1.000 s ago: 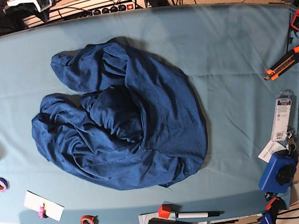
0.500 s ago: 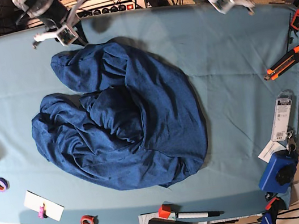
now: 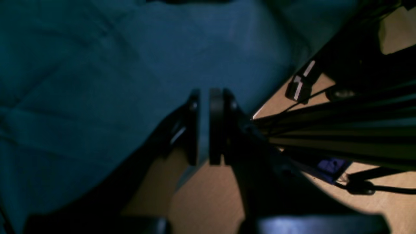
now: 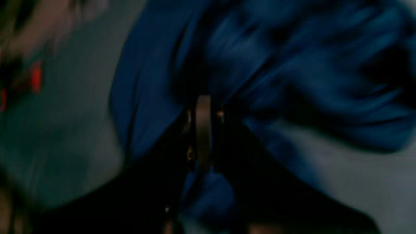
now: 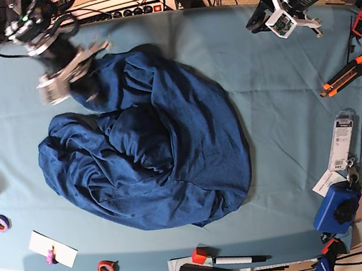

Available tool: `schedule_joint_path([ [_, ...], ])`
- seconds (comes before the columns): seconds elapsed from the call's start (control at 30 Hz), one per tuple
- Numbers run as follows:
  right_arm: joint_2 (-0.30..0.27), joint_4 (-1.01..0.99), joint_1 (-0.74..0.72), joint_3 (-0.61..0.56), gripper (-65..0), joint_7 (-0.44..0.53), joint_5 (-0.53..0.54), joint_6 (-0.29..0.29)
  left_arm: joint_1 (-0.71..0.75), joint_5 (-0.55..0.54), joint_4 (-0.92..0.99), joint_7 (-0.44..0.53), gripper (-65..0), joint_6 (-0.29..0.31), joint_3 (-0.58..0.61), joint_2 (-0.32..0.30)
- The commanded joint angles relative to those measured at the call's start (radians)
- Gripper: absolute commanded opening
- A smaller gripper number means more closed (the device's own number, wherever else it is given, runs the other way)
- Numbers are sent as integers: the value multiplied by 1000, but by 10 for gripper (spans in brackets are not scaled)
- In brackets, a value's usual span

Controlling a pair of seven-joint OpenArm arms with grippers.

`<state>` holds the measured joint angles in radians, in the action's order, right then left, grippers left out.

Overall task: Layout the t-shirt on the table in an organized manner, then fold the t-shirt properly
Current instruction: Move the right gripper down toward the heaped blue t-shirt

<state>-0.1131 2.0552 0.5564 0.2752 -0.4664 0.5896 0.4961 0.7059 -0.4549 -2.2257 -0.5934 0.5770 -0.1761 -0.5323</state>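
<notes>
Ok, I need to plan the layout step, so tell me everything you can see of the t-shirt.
The t-shirt is dark navy, heathered soft knit, lying crumpled in a rounded heap of folds near the middle of the table, on its light teal cover. No sleeve or collar shows clearly. The right gripper, shut, is at its far corner; the blurred wrist view does not show whether it touches the fabric. The left gripper is well clear.

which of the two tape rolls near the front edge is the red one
The red tape roll, near the front edge beside the white card; the purple roll lies further left.
</notes>
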Motion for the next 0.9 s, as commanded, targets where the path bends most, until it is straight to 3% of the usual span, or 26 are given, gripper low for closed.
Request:
schedule_joint_path([
  [0.0, 10, 17, -13, 50, -635, 42, 24, 2, 6, -13, -16, 25, -616, -2, -4, -11],
  [0.17, 66, 18, -39, 209, -627, 26, 24, 4, 6, -14, -16, 25, -615, -39, -4, -11],
  [0.23, 72, 18, -39, 248, -536, -9, 24, 4, 6, -14, -16, 25, -615, -38, -4, -11],
  [0.33, 72, 18, -39, 282, -322, -42, 24, -28, 6, -14, -16, 26, -615, -38, -4, -11],
  [0.37, 72, 18, -39, 284, -305, -51, 24, -53, 6, -14, -16, 26, -615, -38, -4, -11],
  [0.43, 72, 18, -39, 282, -302, -59, 19, -94, 6, -14, -16, 26, -615, -38, -4, -11],
  [0.63, 72, 18, -39, 282, -302, -50, -50, -93, 5, -14, -16, 26, -610, -39, -4, -10],
  [0.8, 71, 18, -39, 276, -302, -52, -48, -86, -31, -13, -16, 26, -479, -42, -3, 7],
  [0.87, 71, 18, -51, 255, -302, -56, -47, -50, -53, -14, -16, 25, -443, -80, -3, 34],
])
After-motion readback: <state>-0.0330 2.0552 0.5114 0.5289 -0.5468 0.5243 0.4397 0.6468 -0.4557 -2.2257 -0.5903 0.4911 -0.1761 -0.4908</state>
